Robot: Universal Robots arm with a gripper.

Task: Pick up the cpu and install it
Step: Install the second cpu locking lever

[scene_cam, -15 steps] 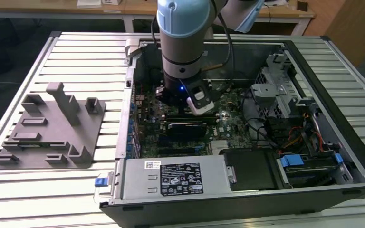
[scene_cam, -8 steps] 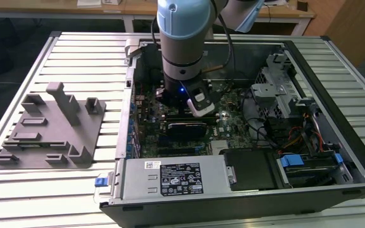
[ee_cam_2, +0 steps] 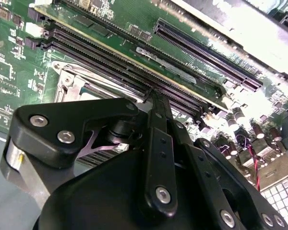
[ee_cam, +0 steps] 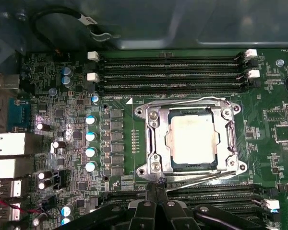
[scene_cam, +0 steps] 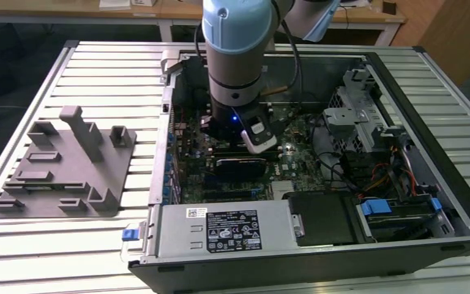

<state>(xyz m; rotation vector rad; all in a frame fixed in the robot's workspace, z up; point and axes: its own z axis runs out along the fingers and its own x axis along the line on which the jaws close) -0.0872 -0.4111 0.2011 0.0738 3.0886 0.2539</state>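
Currently I have the arm [scene_cam: 233, 55] reaching straight down into the open computer case [scene_cam: 431, 184], which lies on a slatted metal table [scene_cam: 80, 67]. In the exterior view the wrist hangs over the middle of the motherboard [scene_cam: 296, 160], with a small blue light lit on it.

The cpu [ee_cam: 192, 138] sits flat in its socket [ee_cam: 156, 143] on the motherboard, pale silver top up, framed by the metal bracket. I see it seated square inside the frame in the first wrist view. Thin wire levers [ee_cam: 201, 178] lie along the socket edge nearest the gripper.

The gripper [ee_cam: 156, 184] has its fingertips drawn together to a narrow point, with no gap between them that I can make out and nothing held. In the first wrist view the tips sit at the socket's edge, just beside one corner screw, close to the wire lever; whether they touch it I cannot tell. In the second wrist view the gripper [ee_cam_2: 153, 93] and its black linkage cover most of the socket, tips pointing at the rows of memory slots [ee_cam_2: 134, 62].

Off to the exterior view's left, the grey plastic fixture [scene_cam: 63, 168] with upright posts stands on the table, well apart from the case. The power supply [scene_cam: 223, 229] sits at the case's near edge.
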